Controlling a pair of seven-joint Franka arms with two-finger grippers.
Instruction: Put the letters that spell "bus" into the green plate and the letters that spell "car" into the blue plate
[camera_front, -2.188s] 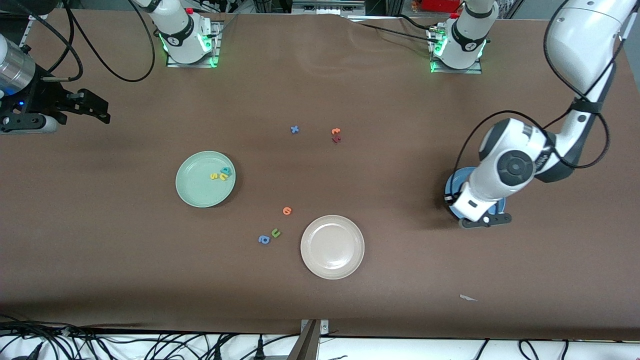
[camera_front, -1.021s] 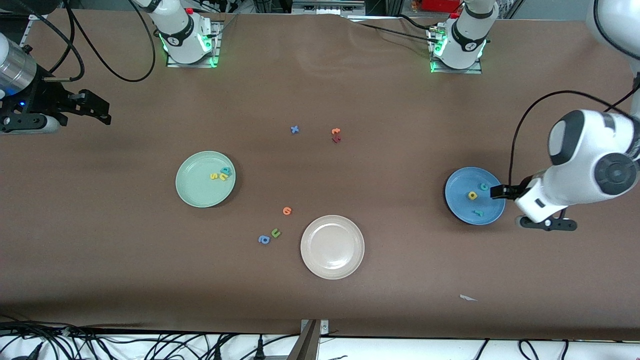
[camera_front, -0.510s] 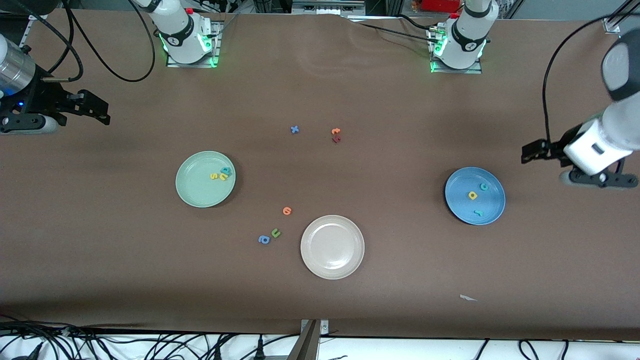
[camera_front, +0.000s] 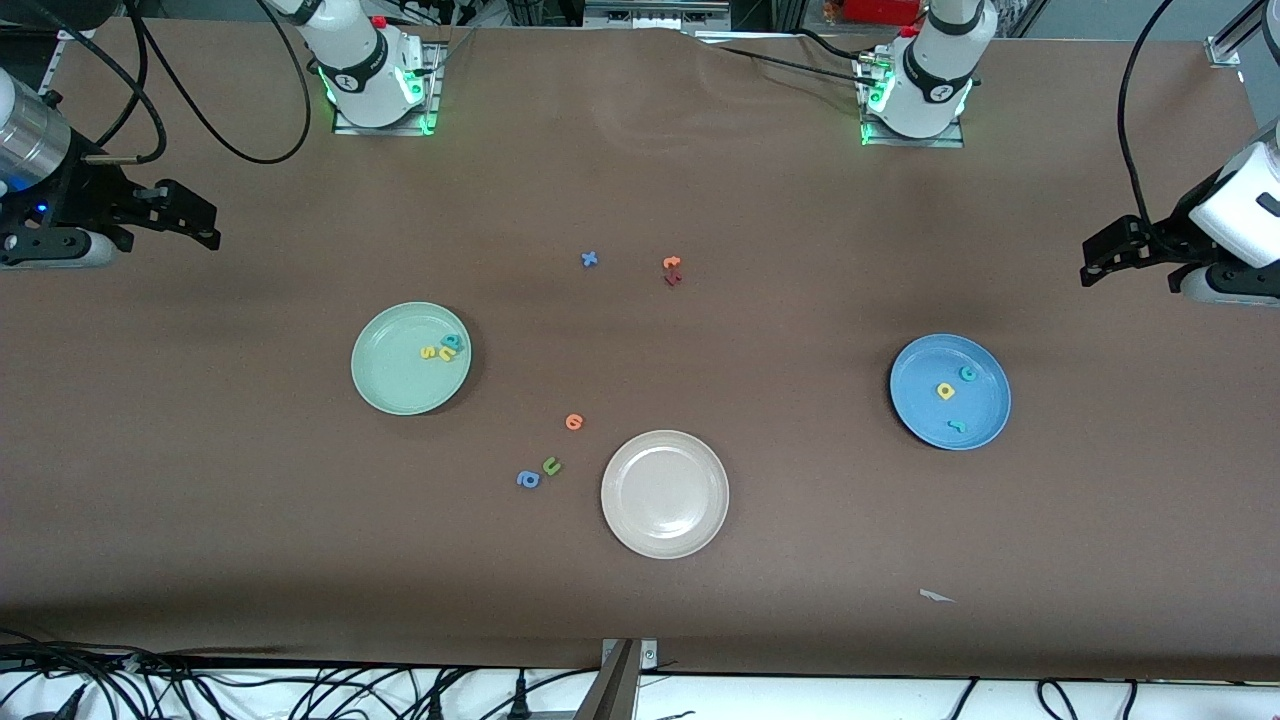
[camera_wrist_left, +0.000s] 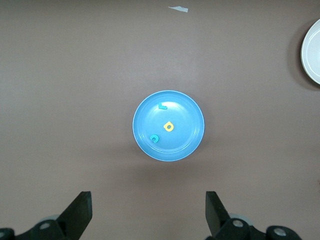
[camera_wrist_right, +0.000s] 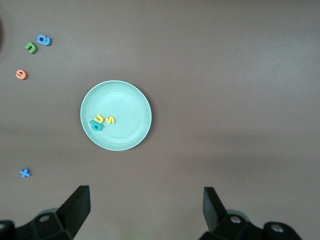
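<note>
- The left arm has pulled up and away from the blue plate (camera_front: 950, 392) toward its own end of the table; its left gripper (camera_front: 1110, 258) now hangs over bare table there, jaws wide and holding nothing. Nothing else has shifted.
- The right gripper (camera_front: 190, 222) waits over the table at the right arm's end, jaws wide, empty.
- Risk: little is left to go wrong, since both words look sorted. A needless return pass could nudge a plate or flick one of the light letters out. The stray letters could also be mistaken for task pieces because some share shapes with them.
- The green plate (camera_front: 411, 358) holds the teal b (camera_front: 453, 342), yellow u (camera_front: 444, 352) and yellow s (camera_front: 427, 353), bunched together near the rim.
- The blue plate holds the teal c (camera_front: 967, 373), yellow a (camera_front: 945, 391) and teal r (camera_front: 957, 426), spread apart.
- The beige plate (camera_front: 665, 494) holds nothing.
- Loose on the table: blue x (camera_front: 589, 259), an orange and a dark red letter (camera_front: 672, 270) touching, an orange letter (camera_front: 574, 422), green u (camera_front: 551, 465) just beside blue a (camera_front: 527, 480).
</note>
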